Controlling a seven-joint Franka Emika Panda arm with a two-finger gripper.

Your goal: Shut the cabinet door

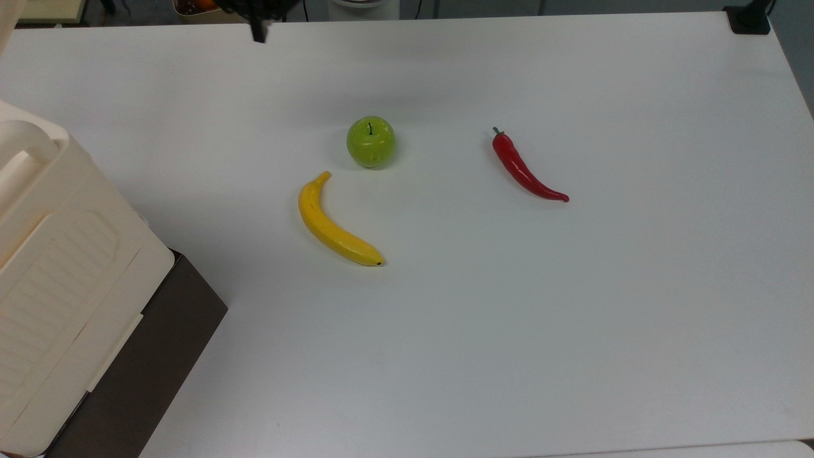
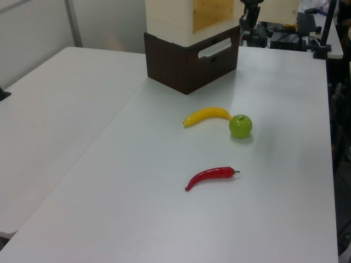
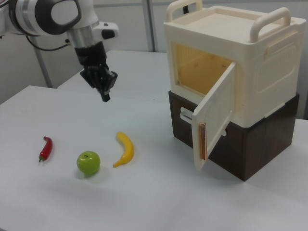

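Start at the right view's left. A red chili [image 3: 45, 148] lies on the white table [image 3: 144, 207]. Next along is a green apple [image 3: 88, 162], and then a yellow banana [image 3: 125, 149]. All three lie apart from one another and nothing touches them.

Above and behind the apple, the gripper [image 3: 104, 95] hangs in the air on the white arm [image 3: 48, 14] and points down at the table. Its fingers [image 3: 105, 97] look drawn together into a single dark tip with nothing between them. The gripper is well apart from the fruit and well apart from the cabinet. In the top view you see it at the upper edge, left of the apple's line.

Further right you come to the cabinet door [image 3: 216, 120]. It stands wide open, swung outward from the front of the cream cabinet [image 3: 250, 67]. Its free edge faces the right view's camera and carries a thin copper-coloured strip. You can see the yellowish inside of the cabinet behind the open door. The cabinet has two handles on top and sits on a dark brown base [image 3: 255, 149], which rests on the table at the right view's right. A pale bar handle shows on the base's front, just behind the door's lower part.
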